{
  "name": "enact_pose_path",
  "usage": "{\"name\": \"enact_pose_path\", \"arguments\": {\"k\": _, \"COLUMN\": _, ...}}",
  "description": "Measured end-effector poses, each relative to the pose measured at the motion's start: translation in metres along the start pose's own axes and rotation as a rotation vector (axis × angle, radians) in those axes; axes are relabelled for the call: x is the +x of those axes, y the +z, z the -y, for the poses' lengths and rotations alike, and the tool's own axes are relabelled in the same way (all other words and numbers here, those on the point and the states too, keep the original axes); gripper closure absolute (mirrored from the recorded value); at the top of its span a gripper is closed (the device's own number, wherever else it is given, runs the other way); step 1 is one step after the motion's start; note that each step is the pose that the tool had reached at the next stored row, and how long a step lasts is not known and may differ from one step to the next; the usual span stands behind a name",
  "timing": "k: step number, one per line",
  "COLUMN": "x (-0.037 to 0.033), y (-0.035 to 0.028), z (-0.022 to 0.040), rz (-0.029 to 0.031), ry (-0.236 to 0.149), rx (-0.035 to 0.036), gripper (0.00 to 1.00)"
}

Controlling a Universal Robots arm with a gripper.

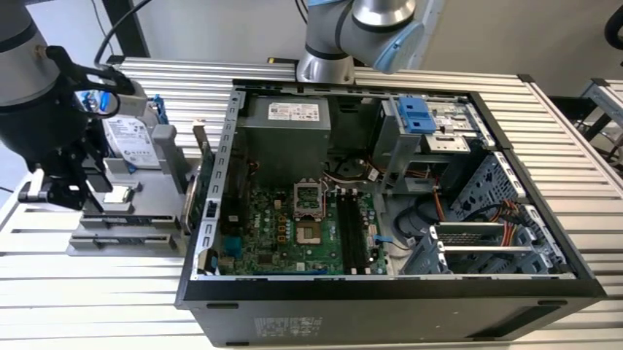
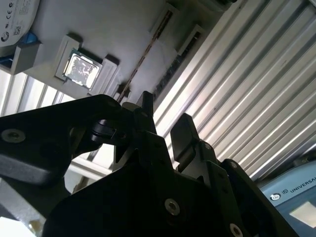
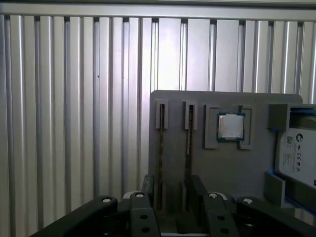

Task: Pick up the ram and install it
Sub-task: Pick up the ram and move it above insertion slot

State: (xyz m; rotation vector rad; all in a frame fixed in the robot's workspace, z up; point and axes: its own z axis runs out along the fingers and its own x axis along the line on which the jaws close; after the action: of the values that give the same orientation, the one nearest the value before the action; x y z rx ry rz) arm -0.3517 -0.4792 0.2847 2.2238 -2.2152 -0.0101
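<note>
Two ram sticks stand on edge in slots of the grey fixture (image 3: 232,168). In the first wrist view they show as thin dark lines, one ram stick (image 3: 161,148) beside the other (image 3: 189,148). One ram stick (image 2: 143,57) also appears in the second wrist view, and an expansion card (image 1: 198,157) rises at the fixture's side nearest the computer case. My gripper (image 3: 173,186) hangs above the fixture, open, with nothing between its black fingers (image 3: 148,183). The same open gripper (image 2: 165,117) shows a clear gap. In the exterior view the gripper (image 1: 66,191) is over the fixture's left part.
The fixture also holds a square silver processor (image 3: 230,127) and a silver hard drive (image 1: 131,142) in blue brackets. The open computer case (image 1: 209,240) lies to the exterior view's right, with black memory slots (image 1: 355,230) on its motherboard. The table is ribbed aluminium (image 3: 74,98).
</note>
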Motion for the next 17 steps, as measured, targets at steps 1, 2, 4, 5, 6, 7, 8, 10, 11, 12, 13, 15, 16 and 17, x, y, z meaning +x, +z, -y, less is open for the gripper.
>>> {"name": "enact_pose_path", "arguments": {"k": 1, "x": 0.0000, "y": 0.0005, "z": 0.0000, "rz": -0.0001, "ry": 0.000, "rx": 0.0000, "gripper": 0.00}}
{"name": "enact_pose_path", "arguments": {"k": 2, "x": 0.0000, "y": 0.0009, "z": 0.0000, "rz": -0.0001, "ry": 0.000, "rx": 0.0000, "gripper": 0.00}}
{"name": "enact_pose_path", "arguments": {"k": 4, "x": 0.0000, "y": 0.0019, "z": 0.0001, "rz": 0.0000, "ry": 0.000, "rx": 0.0001, "gripper": 0.00}}
{"name": "enact_pose_path", "arguments": {"k": 5, "x": 0.0000, "y": 0.0024, "z": 0.0000, "rz": -0.0001, "ry": 0.000, "rx": 0.0000, "gripper": 0.00}}
{"name": "enact_pose_path", "arguments": {"k": 6, "x": 0.0000, "y": 0.0029, "z": 0.0000, "rz": -0.0002, "ry": 0.000, "rx": 0.0000, "gripper": 0.00}}
{"name": "enact_pose_path", "arguments": {"k": 7, "x": 0.0000, "y": 0.0034, "z": 0.0000, "rz": -0.0002, "ry": 0.000, "rx": -0.0001, "gripper": 0.00}}
{"name": "enact_pose_path", "arguments": {"k": 8, "x": 0.0000, "y": 0.0040, "z": 0.0001, "rz": -0.0001, "ry": 0.000, "rx": 0.0000, "gripper": 0.00}}
{"name": "enact_pose_path", "arguments": {"k": 10, "x": 0.0000, "y": 0.0052, "z": 0.0001, "rz": -0.0001, "ry": 0.000, "rx": 0.0000, "gripper": 0.00}}
{"name": "enact_pose_path", "arguments": {"k": 11, "x": 0.0000, "y": 0.0061, "z": 0.0001, "rz": -0.0001, "ry": 0.000, "rx": 0.0001, "gripper": 0.00}}
{"name": "enact_pose_path", "arguments": {"k": 12, "x": 0.0000, "y": 0.0069, "z": 0.0001, "rz": -0.0001, "ry": 0.000, "rx": 0.0001, "gripper": 0.00}}
{"name": "enact_pose_path", "arguments": {"k": 13, "x": 0.0000, "y": 0.0078, "z": 0.0001, "rz": -0.0001, "ry": 0.000, "rx": 0.0001, "gripper": 0.00}}
{"name": "enact_pose_path", "arguments": {"k": 15, "x": 0.0001, "y": 0.0100, "z": 0.0001, "rz": 0.0000, "ry": 0.000, "rx": 0.0004, "gripper": 0.00}}
{"name": "enact_pose_path", "arguments": {"k": 16, "x": 0.0001, "y": 0.0112, "z": 0.0001, "rz": -0.0001, "ry": 0.000, "rx": 0.0004, "gripper": 0.00}}
{"name": "enact_pose_path", "arguments": {"k": 17, "x": 0.0001, "y": 0.0128, "z": 0.0001, "rz": -0.0001, "ry": 0.000, "rx": 0.0004, "gripper": 0.00}}
